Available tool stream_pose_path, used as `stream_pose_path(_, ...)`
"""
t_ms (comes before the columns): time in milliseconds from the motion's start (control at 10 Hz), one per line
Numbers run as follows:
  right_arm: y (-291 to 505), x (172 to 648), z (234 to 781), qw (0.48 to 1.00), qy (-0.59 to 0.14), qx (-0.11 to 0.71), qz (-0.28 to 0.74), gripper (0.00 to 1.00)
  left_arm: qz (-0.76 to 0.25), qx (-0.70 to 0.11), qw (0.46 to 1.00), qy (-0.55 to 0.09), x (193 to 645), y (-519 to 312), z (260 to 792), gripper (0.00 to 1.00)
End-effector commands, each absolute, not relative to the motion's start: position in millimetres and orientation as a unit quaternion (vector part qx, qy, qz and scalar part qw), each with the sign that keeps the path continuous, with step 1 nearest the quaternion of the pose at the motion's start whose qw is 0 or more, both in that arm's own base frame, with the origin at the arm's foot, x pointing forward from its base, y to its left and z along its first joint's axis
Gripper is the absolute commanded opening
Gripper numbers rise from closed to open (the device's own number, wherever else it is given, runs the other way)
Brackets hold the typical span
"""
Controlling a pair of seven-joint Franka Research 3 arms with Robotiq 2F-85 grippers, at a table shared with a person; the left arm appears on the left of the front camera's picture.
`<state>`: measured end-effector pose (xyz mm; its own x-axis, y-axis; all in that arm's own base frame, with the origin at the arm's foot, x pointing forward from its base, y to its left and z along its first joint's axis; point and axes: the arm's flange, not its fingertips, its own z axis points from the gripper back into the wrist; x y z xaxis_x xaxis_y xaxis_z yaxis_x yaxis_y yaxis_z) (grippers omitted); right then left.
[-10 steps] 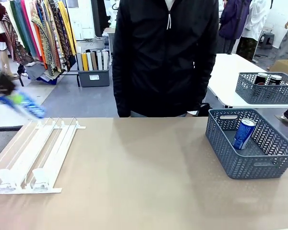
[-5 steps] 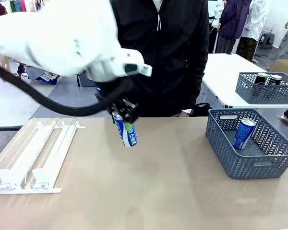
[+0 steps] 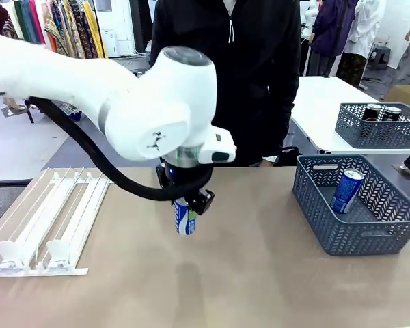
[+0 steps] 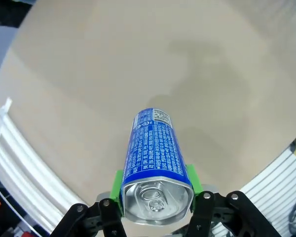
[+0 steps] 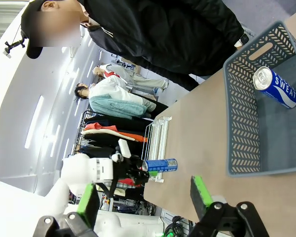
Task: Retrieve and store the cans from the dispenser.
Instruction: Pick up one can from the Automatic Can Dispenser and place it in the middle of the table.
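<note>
Leaning inside the grey basket [image 3: 369, 236] at the table's right is one blue can [image 3: 346, 190]. The left gripper [image 3: 186, 205] clamps a second blue can [image 3: 185, 219] above mid-table, right of the dispenser [image 3: 48, 222]. The right gripper [image 5: 144, 200] is spread wide, holding nothing.

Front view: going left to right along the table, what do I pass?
dispenser → blue can held off the table in the left gripper, jaws shut on it → grey basket with a second blue can leaning inside.
</note>
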<state>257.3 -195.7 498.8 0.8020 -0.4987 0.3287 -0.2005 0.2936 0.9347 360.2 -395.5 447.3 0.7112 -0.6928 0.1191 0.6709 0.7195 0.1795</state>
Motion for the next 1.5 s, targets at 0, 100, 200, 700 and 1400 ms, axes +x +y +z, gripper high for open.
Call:
stream_pose_path(0,-194.6,260.6,500.1,0.736,-0.314,0.593,-0.091,1.00,-0.409,0.044,0.907,-0.094,359.5,-409.3,436.6,0.00)
stream_pose_path(100,-194.6,260.6,500.1,0.736,-0.314,0.593,-0.091,1.00,-0.415,0.041,0.905,-0.081,358.6,-415.8,429.7,0.00)
stream_pose_path(200,-194.6,260.6,500.1,0.736,-0.314,0.593,-0.091,1.00,-0.429,0.072,0.896,-0.090,355.6,-416.3,437.4,0.00)
stream_pose_path(700,-194.6,260.6,500.1,0.736,-0.314,0.593,-0.091,1.00,-0.391,0.022,0.918,-0.061,372.3,-421.3,419.3,0.00)
stream_pose_path(1400,-194.6,260.6,500.1,0.736,-0.314,0.593,-0.091,1.00,-0.302,0.018,0.953,-0.013,438.6,-436.6,395.9,0.00)
